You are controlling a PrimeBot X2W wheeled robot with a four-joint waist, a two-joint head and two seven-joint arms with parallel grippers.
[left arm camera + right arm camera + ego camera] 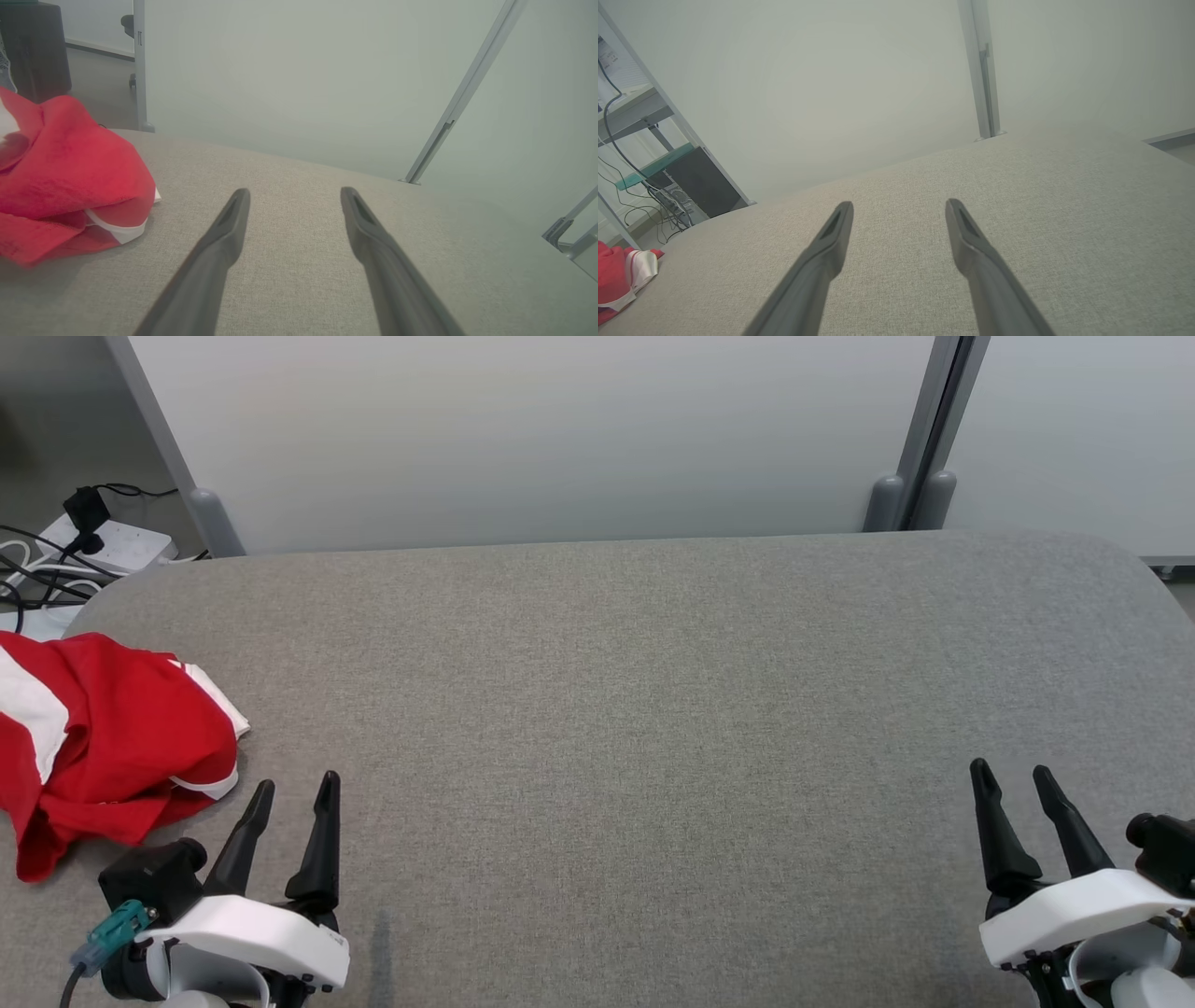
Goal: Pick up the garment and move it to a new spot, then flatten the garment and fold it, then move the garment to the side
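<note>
Nearest, at 7 o'clock in the head view, the left fingers point(322, 831) are seen spread wide apart, with nothing held between them. At 5 o'clock the right fingers point(997, 821) are likewise spread wide and nothing is gripped. Both pairs are pointed toward 12 o'clock over a grey fabric-covered worktop point(635, 709).

A crumpled red garment point(112, 737) with white stripes and trim is found at 8 o'clock, lying on the worktop's left edge, just beside the left fingers but apart from them. In the left wrist view it is bunched at 9 o'clock point(70, 163), to the left of the fingertips point(236, 210). In the right wrist view it is glimpsed at 8 o'clock point(616, 275), well apart from the fingers point(831, 242).

Farther off, at 10 o'clock in the head view, a white power strip point(112, 546) with dark cables point(37, 574) is seen on the floor. Pale panels point(541, 439) held by grey posts point(920, 476) are stood behind the worktop.
</note>
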